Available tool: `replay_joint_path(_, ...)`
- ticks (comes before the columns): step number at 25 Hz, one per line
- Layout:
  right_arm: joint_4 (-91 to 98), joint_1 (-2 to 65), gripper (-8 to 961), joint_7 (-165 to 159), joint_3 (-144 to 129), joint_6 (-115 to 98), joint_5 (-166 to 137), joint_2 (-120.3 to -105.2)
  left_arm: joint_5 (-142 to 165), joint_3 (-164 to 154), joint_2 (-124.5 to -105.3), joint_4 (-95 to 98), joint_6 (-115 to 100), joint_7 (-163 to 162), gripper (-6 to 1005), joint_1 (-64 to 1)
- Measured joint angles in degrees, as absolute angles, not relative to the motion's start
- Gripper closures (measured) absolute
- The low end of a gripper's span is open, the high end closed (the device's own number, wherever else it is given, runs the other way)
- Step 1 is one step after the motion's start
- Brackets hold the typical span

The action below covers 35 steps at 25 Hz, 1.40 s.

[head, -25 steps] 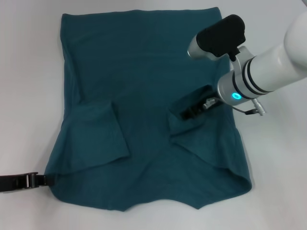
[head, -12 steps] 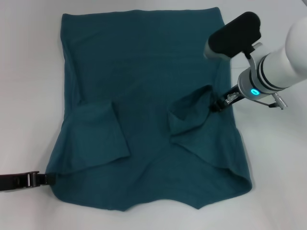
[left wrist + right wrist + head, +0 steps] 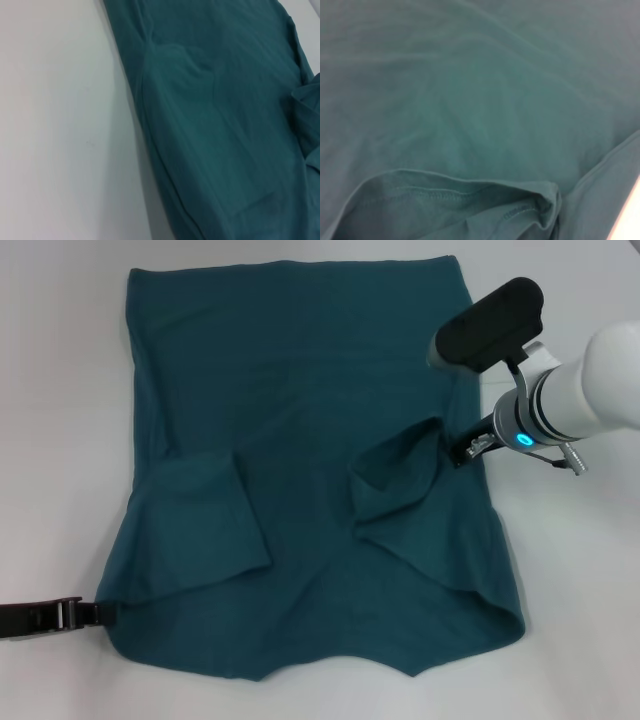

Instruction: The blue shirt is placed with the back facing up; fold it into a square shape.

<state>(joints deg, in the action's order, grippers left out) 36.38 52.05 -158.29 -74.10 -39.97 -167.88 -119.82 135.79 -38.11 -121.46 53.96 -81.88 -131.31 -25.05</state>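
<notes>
The blue shirt (image 3: 300, 390) lies flat on the white table, plain side up, with both short sleeves turned inward. Its left sleeve (image 3: 215, 520) lies flat, while the right sleeve (image 3: 400, 475) stands up a little in a loose fold. My right gripper (image 3: 468, 450) hovers at the shirt's right edge, just beside that raised sleeve. The right wrist view is filled with the shirt (image 3: 470, 100) and a stitched sleeve hem (image 3: 445, 192). My left gripper (image 3: 92, 614) rests low at the near left corner of the shirt, touching the fabric edge. The left wrist view looks along the shirt (image 3: 225, 125).
The white table (image 3: 60, 440) surrounds the shirt on every side, with a wide bare strip (image 3: 60, 125) along its left edge. Nothing else stands on it.
My right arm has pulled back to the right, off the right sleeve to the shirt's edge. The sleeve stays folded inward. The left arm has not moved.
</notes>
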Motion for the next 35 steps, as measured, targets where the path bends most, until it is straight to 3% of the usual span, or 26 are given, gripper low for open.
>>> replay_joint_path(9, 28.8, 54.4, 953, -157.8, -76.9, -34.3, -167.9, -119.97, 135.8, -38.1, -121.46, 54.0, -81.8, -131.4, 996, -25.1)
replay_joint_path(26, 22.4, 59.7, 953, -153.5, -80.6, -24.8, -157.4, -120.68, 135.4, -38.1, -121.7, 53.3, -81.9, -131.3, 997, -24.8)
replay_joint_path(35, 29.6, 57.4, 954, -153.8, -79.9, -31.4, -156.1, -119.94, 135.3, -37.9, -121.9, 53.4, -82.2, -130.6, 997, -24.2)
